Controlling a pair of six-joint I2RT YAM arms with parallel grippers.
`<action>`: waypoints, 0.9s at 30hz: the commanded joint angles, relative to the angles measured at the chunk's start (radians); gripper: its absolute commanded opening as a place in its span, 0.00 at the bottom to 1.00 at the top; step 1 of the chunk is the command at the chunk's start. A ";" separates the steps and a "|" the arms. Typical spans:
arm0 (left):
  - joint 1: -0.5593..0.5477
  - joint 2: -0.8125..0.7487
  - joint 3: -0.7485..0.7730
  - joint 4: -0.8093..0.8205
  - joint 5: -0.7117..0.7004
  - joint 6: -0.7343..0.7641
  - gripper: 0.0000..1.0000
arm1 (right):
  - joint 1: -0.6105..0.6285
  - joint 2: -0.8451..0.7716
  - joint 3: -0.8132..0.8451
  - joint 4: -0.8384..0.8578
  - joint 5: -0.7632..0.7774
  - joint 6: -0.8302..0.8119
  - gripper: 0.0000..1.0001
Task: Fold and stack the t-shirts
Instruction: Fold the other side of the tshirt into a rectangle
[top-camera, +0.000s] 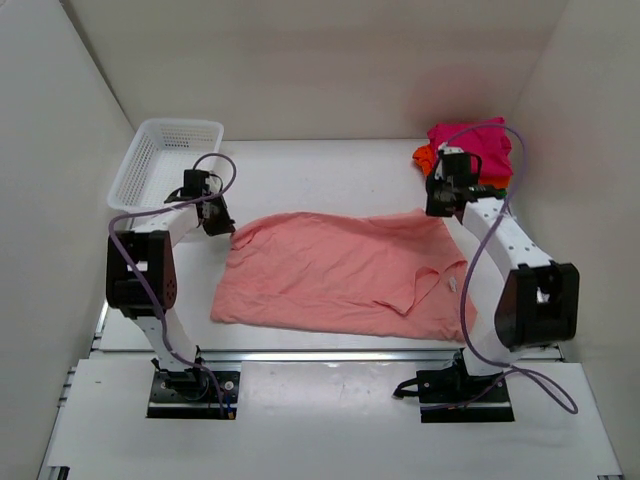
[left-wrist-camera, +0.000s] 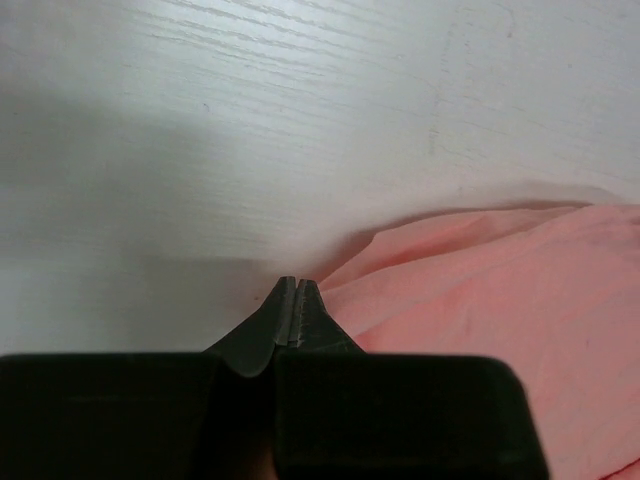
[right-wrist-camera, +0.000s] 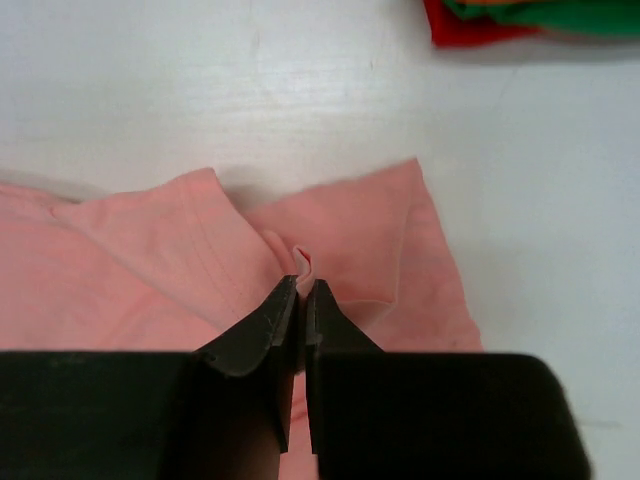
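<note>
A light salmon-pink t-shirt (top-camera: 340, 275) lies spread flat in the middle of the table. My right gripper (top-camera: 438, 208) is at its far right corner, shut on a small raised fold of the pink cloth (right-wrist-camera: 303, 288). My left gripper (top-camera: 220, 225) is at the shirt's far left corner. Its jaws are shut (left-wrist-camera: 293, 285), with the tip at the edge of the pink cloth (left-wrist-camera: 500, 290), and no cloth shows between them. A pile of folded shirts (top-camera: 470, 145), magenta on top with orange beside it, sits at the back right. Its red and green edges (right-wrist-camera: 520, 15) show in the right wrist view.
A white mesh basket (top-camera: 150, 160) stands at the back left, just behind the left arm. White walls close in the table on three sides. Bare table (top-camera: 320, 170) lies between the basket and the shirt pile.
</note>
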 joint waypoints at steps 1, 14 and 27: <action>-0.002 -0.106 -0.040 0.041 0.036 -0.006 0.00 | -0.027 -0.130 -0.118 0.025 -0.038 0.024 0.00; 0.013 -0.288 -0.162 0.000 0.030 0.023 0.00 | -0.067 -0.460 -0.356 -0.098 -0.138 0.053 0.00; 0.004 -0.498 -0.304 0.072 -0.057 0.053 0.00 | -0.092 -0.628 -0.478 -0.231 -0.222 0.124 0.00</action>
